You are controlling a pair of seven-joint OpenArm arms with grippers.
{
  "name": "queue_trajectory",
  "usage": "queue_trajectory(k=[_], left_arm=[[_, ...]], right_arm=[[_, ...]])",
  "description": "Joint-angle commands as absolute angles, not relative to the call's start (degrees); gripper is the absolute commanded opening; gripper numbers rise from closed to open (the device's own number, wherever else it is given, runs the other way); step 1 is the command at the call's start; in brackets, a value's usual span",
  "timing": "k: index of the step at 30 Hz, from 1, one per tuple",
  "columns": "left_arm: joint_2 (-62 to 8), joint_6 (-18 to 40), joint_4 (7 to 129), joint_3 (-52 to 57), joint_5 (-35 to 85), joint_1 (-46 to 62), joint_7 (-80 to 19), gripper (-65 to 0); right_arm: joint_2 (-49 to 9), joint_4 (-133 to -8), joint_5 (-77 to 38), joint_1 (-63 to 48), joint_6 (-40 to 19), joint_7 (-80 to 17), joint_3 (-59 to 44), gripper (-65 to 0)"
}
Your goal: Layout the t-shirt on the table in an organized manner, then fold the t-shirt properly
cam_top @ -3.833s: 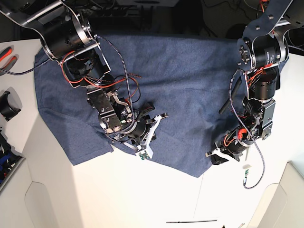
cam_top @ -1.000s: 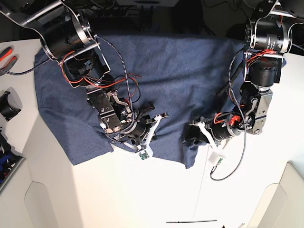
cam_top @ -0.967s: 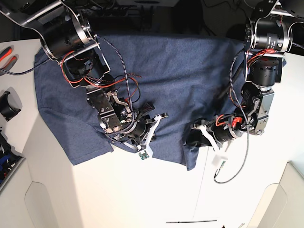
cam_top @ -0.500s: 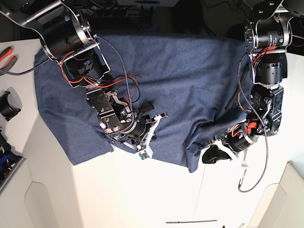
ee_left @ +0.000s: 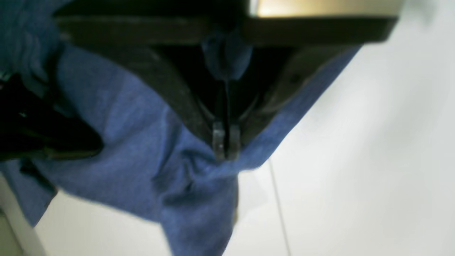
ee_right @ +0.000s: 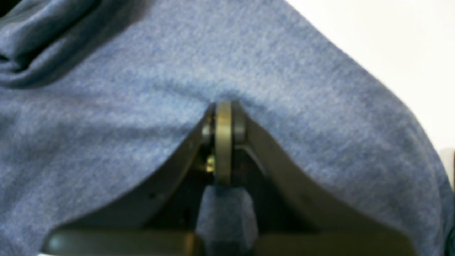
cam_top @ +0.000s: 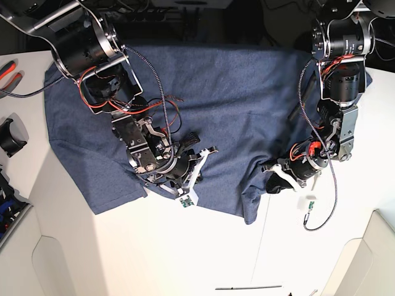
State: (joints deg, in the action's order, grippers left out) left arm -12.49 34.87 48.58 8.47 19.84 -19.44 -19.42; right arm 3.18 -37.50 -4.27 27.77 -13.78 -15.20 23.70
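Base view, t-shirt (cam_top: 234,98) lengthwise left-right

Base overhead; wrist cams close-up.

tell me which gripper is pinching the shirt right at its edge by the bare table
The left gripper: its shut jaws pinch the t-shirt at its hem corner, white table beside it. The right gripper grips further in, fabric all around.

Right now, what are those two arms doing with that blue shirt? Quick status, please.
Left gripper jaws shut on the heathered slate-blue cotton t-shirt near its bunched edge. Right gripper jaws shut, pinching shirt fabric. Shirt spread on the white table, still wrinkled, unfolded. Nothing blocking.
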Motion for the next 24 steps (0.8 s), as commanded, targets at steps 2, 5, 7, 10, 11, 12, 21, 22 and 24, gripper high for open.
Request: queue_trajectory(k=[2, 5, 7, 10, 11, 12, 21, 22, 24], left_arm=[[-11.46, 35.55, 49.30, 8.54, 18.06, -22.00, -17.65, -65.0], [-10.04, 33.32, 47.07, 7.44, 13.91, -23.20, -16.86, -65.0], [-9.82, 30.15, 43.70, 4.89, 12.08, -24.53, -16.62, -65.0], [-9.82, 25.30, 38.54, 0.10, 7.81, -26.35, -14.37, -65.0], [-9.85, 23.35, 36.95, -1.41, 6.61, -26.89, -13.67, -65.0], [-9.82, 21.37, 35.70, -2.70, 5.52, -27.31, -12.95, -65.0], [-10.20, 6.37, 34.54, -4.86, -0.78, -27.79, -10.48, -65.0], [-10.50, 5.37, 34.54, -4.86, -1.50, -27.81, -10.48, -65.0], [-11.05, 4.10, 34.54, -4.86, -2.59, -27.92, -10.50, -65.0]], right_arm=[[2.85, -37.17, -3.25, 27.73, -13.30, -19.51, 23.75, -65.0], [2.83, -37.17, -3.25, 27.73, -13.28, -19.53, 23.75, -65.0], [2.85, -37.17, -3.25, 27.73, -13.28, -19.55, 23.75, -65.0], [2.83, -37.17, -3.22, 27.73, -13.28, -19.55, 23.75, -65.0], [2.83, -37.17, -3.22, 27.73, -13.28, -19.53, 23.75, -65.0], [2.83, -37.17, -3.25, 27.73, -13.28, -19.53, 23.75, -65.0], [2.83, -37.17, -3.22, 27.73, -13.28, -19.55, 23.75, -65.0], [2.83, -37.17, -3.22, 27.73, -13.28, -19.55, 23.75, -65.0], [2.83, -37.17, -3.22, 27.73, -13.28, -19.55, 23.75, -65.0]])
